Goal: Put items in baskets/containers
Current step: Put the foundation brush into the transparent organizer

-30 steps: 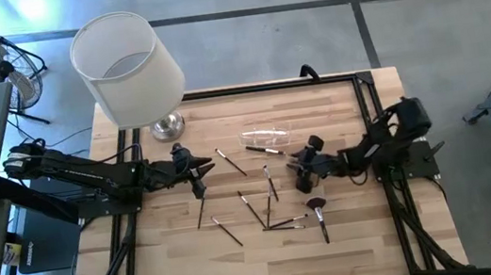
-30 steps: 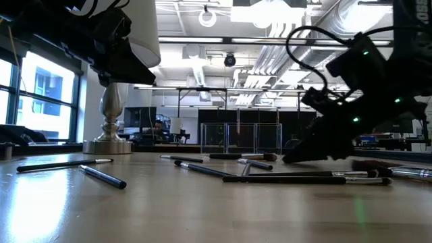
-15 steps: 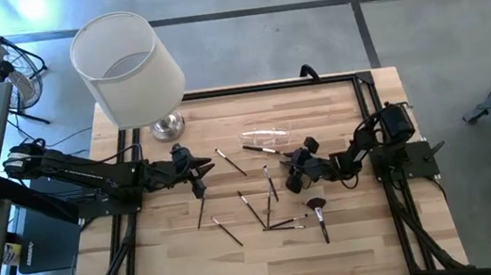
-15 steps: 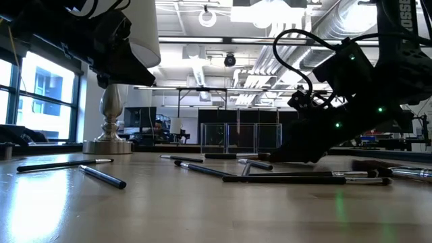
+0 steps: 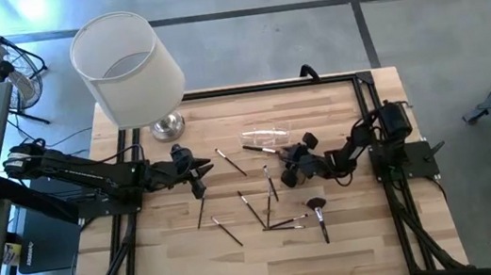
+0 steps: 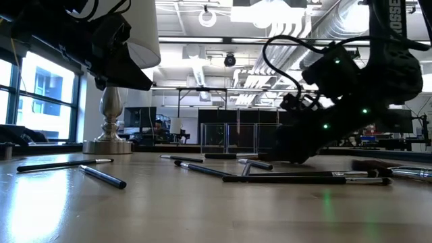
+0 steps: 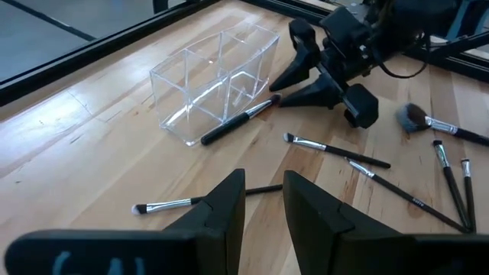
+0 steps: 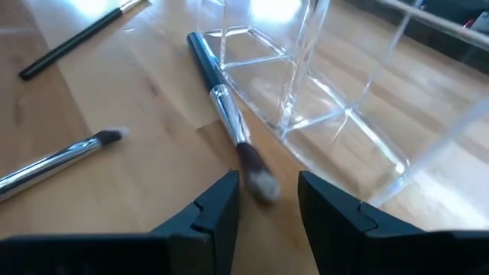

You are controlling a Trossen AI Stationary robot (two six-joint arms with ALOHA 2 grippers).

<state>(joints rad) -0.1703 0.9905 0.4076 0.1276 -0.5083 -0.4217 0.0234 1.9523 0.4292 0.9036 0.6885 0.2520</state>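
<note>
Lettering reads only on the right arm's upright in the low view, white capitals cut off by the frame edge, something like "ROSSEN". No other readable text.

Landmark: clear holder, a low rectangular box of transparent plastic with inner dividers, lying on the pale wood-plank table.

Well left of the holder, lamp with a white cylindrical fabric shade and a shiny metal base. Just below it, still left of the holder, left gripper hangs over the wood, matte black fingers apart by a narrow gap and nothing between them. One slim brush lies beneath it, dark handle, silver ferrule, pale tip.

Touching the holder's near side, a brush with a dark handle lies flat on the table, handle end against the clear wall, soft brownish tip pointing away. It is outside the holder.

Below the holder, a scatter of thin makeup brushes lies crossed on the wood, all dark-handled with silver ferrules.

Just right of the holder, right gripper sits low at the table, its black fingers spread either side of that brush's bristle tip, not closed on it.

Below right of the holder, fluffy brush with a reddish-brown head lies flat.
</note>
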